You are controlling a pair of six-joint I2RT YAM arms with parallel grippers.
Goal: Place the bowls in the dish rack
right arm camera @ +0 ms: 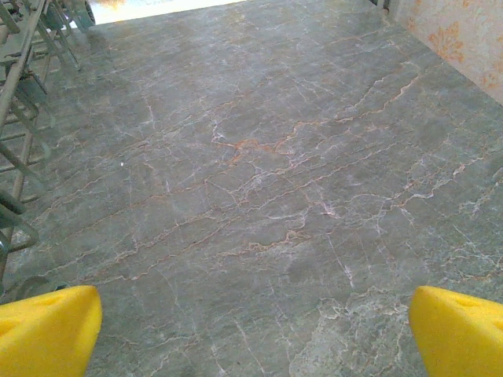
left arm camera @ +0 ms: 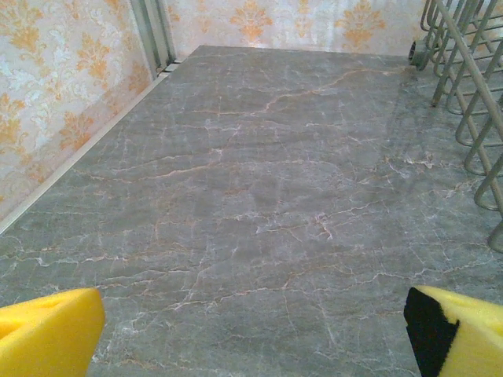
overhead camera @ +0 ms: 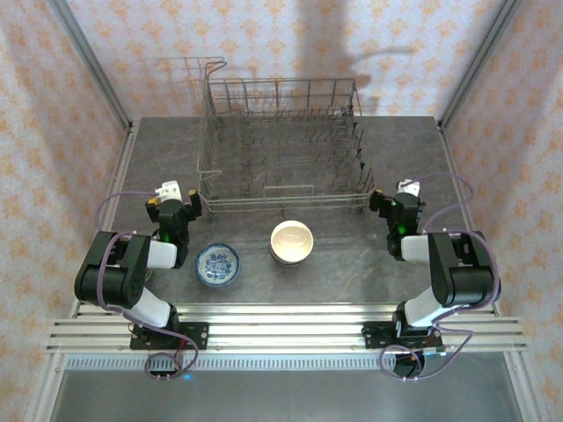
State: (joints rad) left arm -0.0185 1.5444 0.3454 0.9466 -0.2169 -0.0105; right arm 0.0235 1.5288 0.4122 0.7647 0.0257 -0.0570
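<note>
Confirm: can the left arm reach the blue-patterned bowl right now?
Probably yes. The blue-and-white bowl sits on bare table just beside the left gripper, whose jaws are open, and nothing lies between them. The cream bowl and dish rack stand apart from it.

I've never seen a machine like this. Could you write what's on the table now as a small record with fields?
Dish rack: far middle of the table, no bowls seen in it
Blue-and-white bowl: upright on the table, near the left arm
Cream bowl: upright, in front of the rack, apart from the other bowl
Left end effector: open, holding nothing
Right end effector: open, holding nothing
</note>
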